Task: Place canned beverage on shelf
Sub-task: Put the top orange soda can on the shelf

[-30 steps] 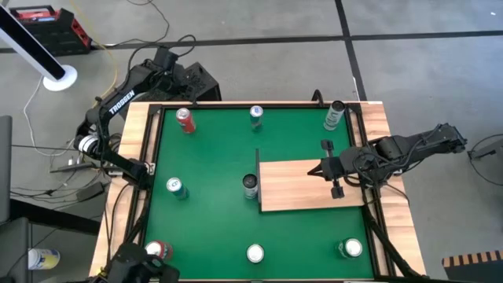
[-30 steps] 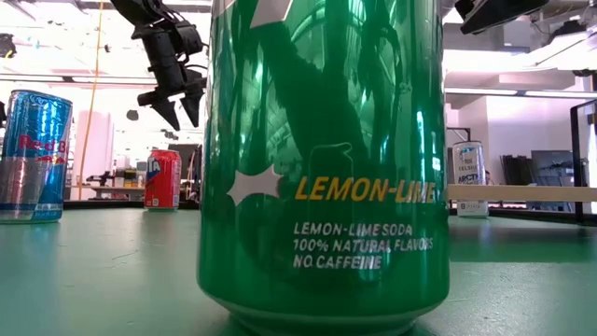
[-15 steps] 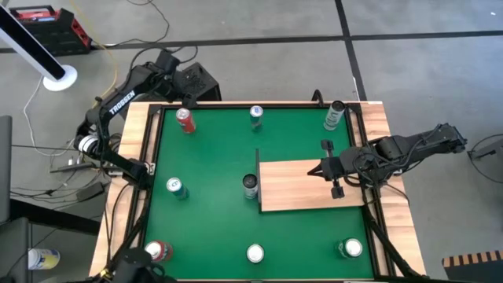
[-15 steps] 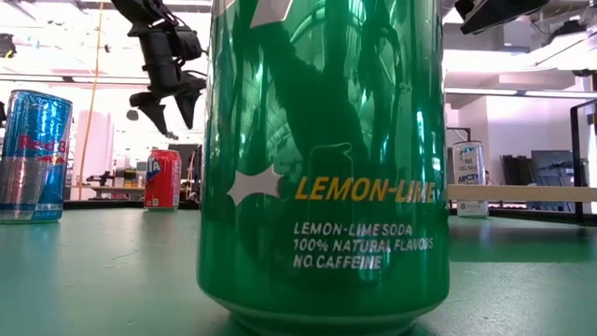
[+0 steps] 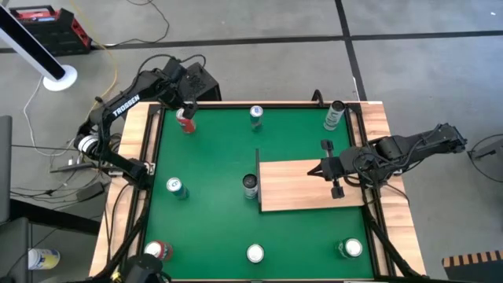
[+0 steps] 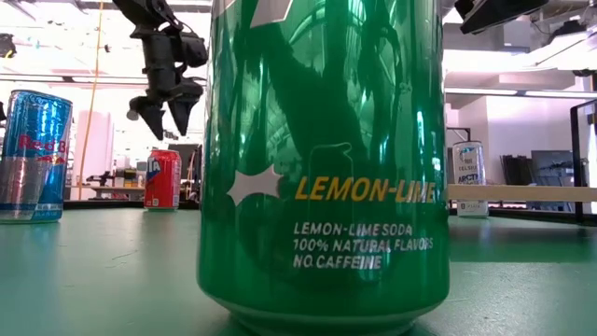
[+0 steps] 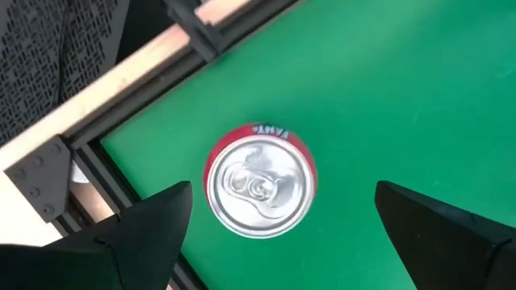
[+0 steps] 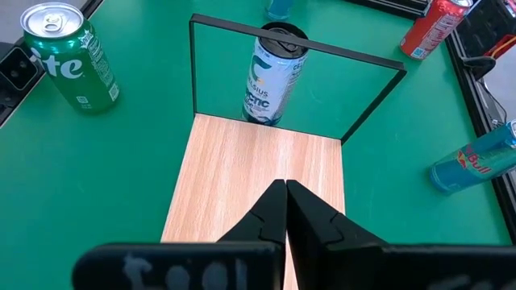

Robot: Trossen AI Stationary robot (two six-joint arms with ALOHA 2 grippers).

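A red can (image 7: 260, 181) stands upright on the green tabletop near its far left corner (image 5: 187, 124). My left gripper (image 7: 284, 192) hangs open above it, pointing steeply down, one finger to each side of the can's top and clear of it; the low view shows the left gripper (image 6: 164, 112) well above the red can (image 6: 162, 179). The shelf (image 5: 310, 185), a light wooden board, lies flat a little above the table's right half. My right gripper (image 8: 285, 201) is shut well above the shelf (image 8: 258, 177), with nothing between its fingers.
A dark-topped can (image 5: 250, 185) stands against the shelf's left edge. Other cans stand around the table: blue (image 5: 256, 115), silver-grey, blue (image 5: 174, 187), red (image 5: 157, 250), white-topped (image 5: 255, 253), green (image 5: 351, 248). A large green can (image 6: 322, 159) fills the low view.
My left gripper has come in from beyond the table's far left corner to a place over the red can. It has sunk a little, tipped more steeply downward and opened wider. The cans and my right arm have kept still.
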